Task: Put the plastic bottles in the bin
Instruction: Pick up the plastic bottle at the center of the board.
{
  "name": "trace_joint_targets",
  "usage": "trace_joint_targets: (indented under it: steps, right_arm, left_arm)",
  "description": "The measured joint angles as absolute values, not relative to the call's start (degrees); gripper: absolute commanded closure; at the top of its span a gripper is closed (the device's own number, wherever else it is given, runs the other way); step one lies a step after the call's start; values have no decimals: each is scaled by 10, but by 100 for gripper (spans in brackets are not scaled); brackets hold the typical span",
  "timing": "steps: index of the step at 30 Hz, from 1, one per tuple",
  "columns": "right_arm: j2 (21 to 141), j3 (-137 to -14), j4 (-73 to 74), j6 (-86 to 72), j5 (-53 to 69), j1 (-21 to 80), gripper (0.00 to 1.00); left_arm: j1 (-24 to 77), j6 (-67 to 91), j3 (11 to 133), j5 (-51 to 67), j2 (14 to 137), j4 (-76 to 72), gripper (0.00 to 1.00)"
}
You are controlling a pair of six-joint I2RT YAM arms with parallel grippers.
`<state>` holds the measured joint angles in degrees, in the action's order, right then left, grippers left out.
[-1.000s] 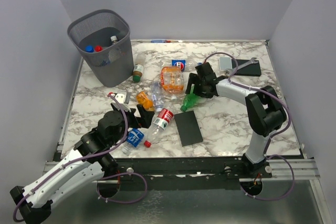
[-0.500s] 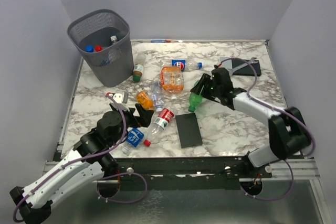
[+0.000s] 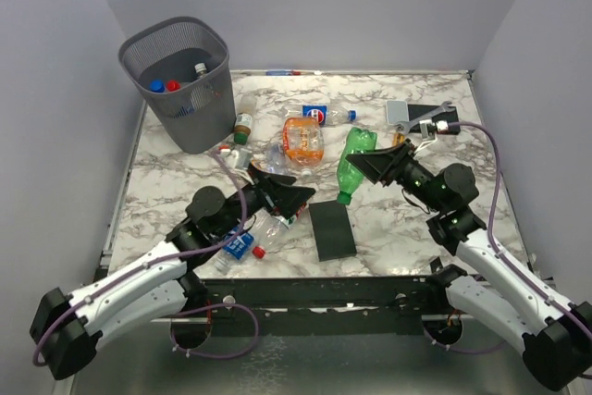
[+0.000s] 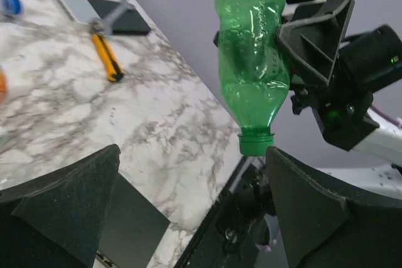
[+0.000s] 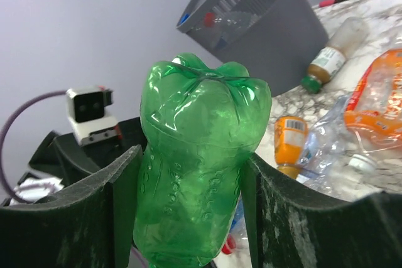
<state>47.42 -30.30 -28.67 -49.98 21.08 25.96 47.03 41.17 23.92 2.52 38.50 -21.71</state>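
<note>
Green plastic bottle (image 3: 351, 166): held in my right gripper (image 3: 368, 166), jaws partly closed and pressed against both sides of its body. The bottle is upside down, ribbed base up and neck pointing down, and it is off the marble table (image 3: 416, 228) above the middle of it. My left gripper (image 3: 292, 188) faces it from the left with its jaws spread wide and nothing between them; it is not touching the bottle. A crushed orange bottle (image 3: 303, 141) lies on the table just beside the green one on the bin's side, and a black slab (image 3: 331, 228) lies flat below. More bottles lie scattered around the left arm. The grey mesh bin (image 3: 199, 122) stands at the far left corner, well apart from the held bottle, with red and blue caps (image 3: 166, 86) visible inside.
</note>
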Motion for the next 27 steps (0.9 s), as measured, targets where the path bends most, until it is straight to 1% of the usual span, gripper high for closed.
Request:
trace_joint_targets:
  steps: [3,6,12,15,19,22,27]
  right_arm:
    - [462,-300,-285,-507,230,263,59]
    - [446,-300,-281,-508,241,265,59]
    - [434,-300,-270,-507,251,266,59]
    - [431,-301,-267,-507,252,267,59]
    - [428,-301,-267,-507,252,267,59]
    - [429,-301,-267,-507,252,267,59]
    - [428,-306,-266,-506,252,271,59]
  left_arm:
    - [472,411,282,109,484,-255,1]
    - [477,406,323,176,543,-272,2]
    - [485,381,384,243,608,-270,4]
    - [495,373,389,255,616,-264,4]
    - [511,370,394,264,624,-262,8]
    - [522,370,406,267,644,-262,14]
    - [543,369,416,267,675,-255,36]
